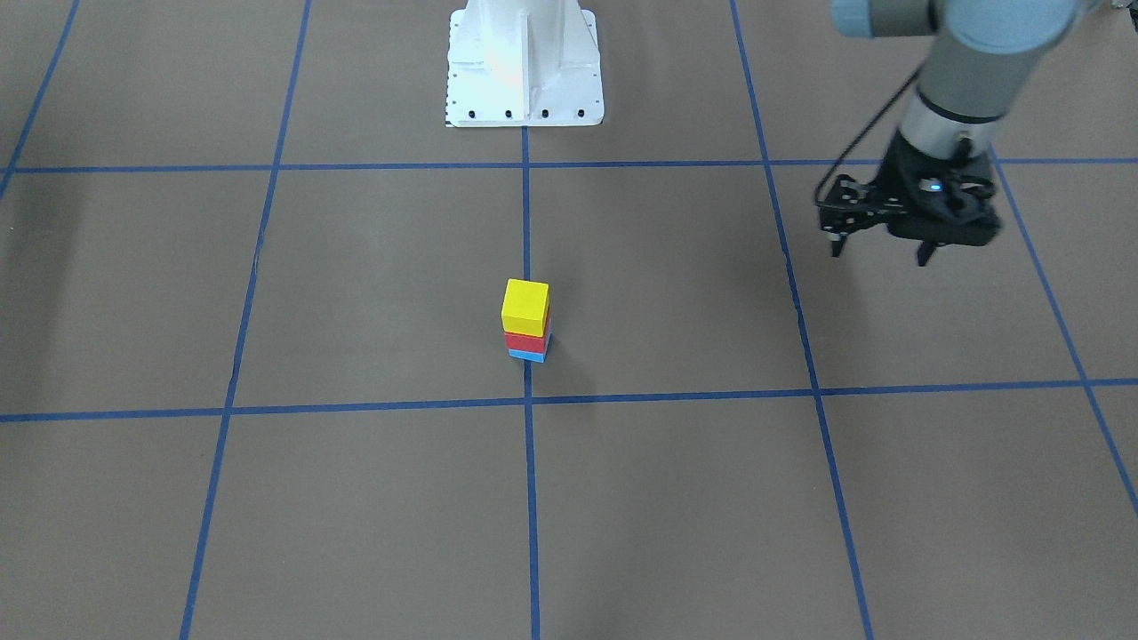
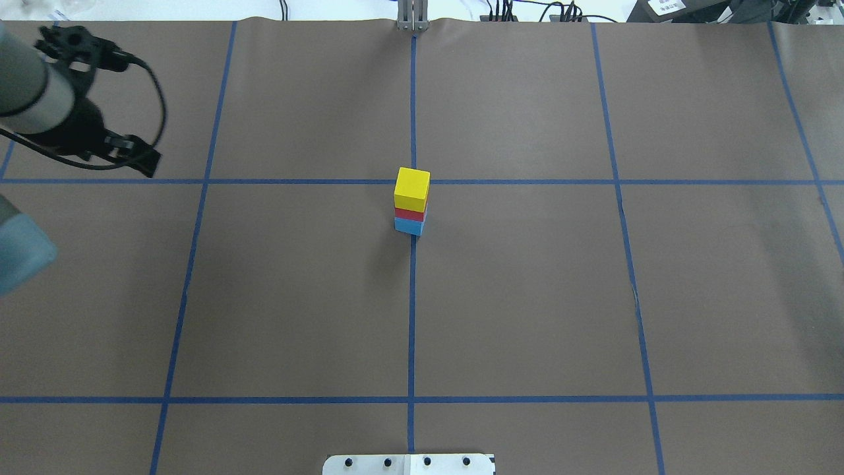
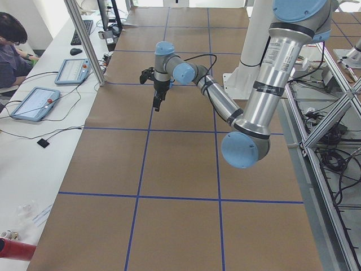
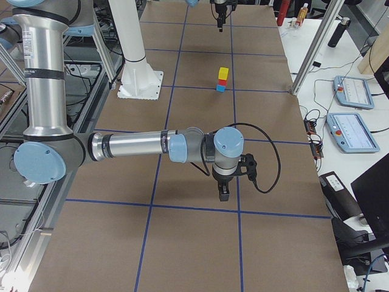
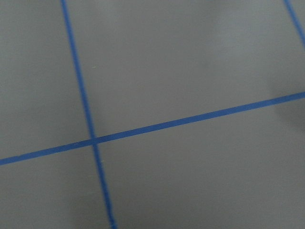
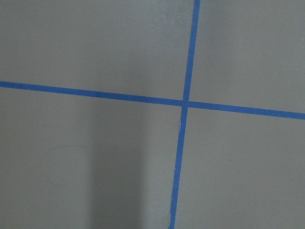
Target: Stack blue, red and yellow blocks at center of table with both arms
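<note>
A yellow block [image 1: 524, 305] sits on a red block [image 1: 526, 340], which sits on a blue block [image 1: 527, 355]. They form one upright stack at the table's centre, on the middle blue line. The stack also shows in the overhead view [image 2: 412, 189] and the right exterior view [image 4: 223, 79]. My left gripper [image 1: 880, 255] hangs open and empty above the table far to the stack's side, also in the overhead view [image 2: 125, 109]. My right gripper [image 4: 223, 191] shows only in the right exterior view, low over the table far from the stack; I cannot tell its state.
A white post [image 1: 524, 62] stands behind the stack. Blue tape lines [image 2: 412, 316] grid the brown table. An operator [image 3: 11, 39] sits at a side desk with tablets [image 3: 34, 103], behind a metal post [image 3: 84, 39].
</note>
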Controlling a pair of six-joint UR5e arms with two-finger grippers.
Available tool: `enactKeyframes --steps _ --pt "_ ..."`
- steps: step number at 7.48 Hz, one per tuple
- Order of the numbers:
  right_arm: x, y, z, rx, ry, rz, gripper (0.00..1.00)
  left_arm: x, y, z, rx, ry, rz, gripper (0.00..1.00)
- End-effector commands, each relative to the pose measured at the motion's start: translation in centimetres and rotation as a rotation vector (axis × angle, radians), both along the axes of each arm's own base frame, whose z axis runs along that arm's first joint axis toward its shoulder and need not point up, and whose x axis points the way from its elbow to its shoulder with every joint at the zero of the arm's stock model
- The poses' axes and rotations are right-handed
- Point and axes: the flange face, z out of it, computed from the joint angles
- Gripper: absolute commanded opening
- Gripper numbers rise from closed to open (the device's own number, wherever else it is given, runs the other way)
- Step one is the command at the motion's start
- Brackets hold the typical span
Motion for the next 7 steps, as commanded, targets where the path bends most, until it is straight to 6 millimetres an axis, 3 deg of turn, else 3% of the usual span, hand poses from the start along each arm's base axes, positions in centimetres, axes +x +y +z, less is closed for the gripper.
enactKeyframes --steps 1,2,3,6,7 --pt "0.1 0.1 -0.5 0.006 0.0 0.007 1.0 -16.1 -2.1 15.6 0.007 -0.078 0.103 1.0" --pt "0.1 0.0 -0.5 0.006 0.003 0.007 1.0 -21.9 -2.8 21.4 -0.018 -0.093 0.073 1.0" --pt "0.2 0.1 -0.3 0.001 0.013 0.007 1.0 -24.4 -2.5 24.1 -0.012 -0.073 0.076 1.0" --pt "0.3 0.3 0.4 -0.016 0.023 0.007 1.0 -24.7 -0.9 25.9 -0.047 -0.033 0.072 1.0" --pt "0.3 0.3 0.4 -0.018 0.022 0.008 1.0 -25.1 0.6 26.8 -0.063 -0.027 0.066 1.0"
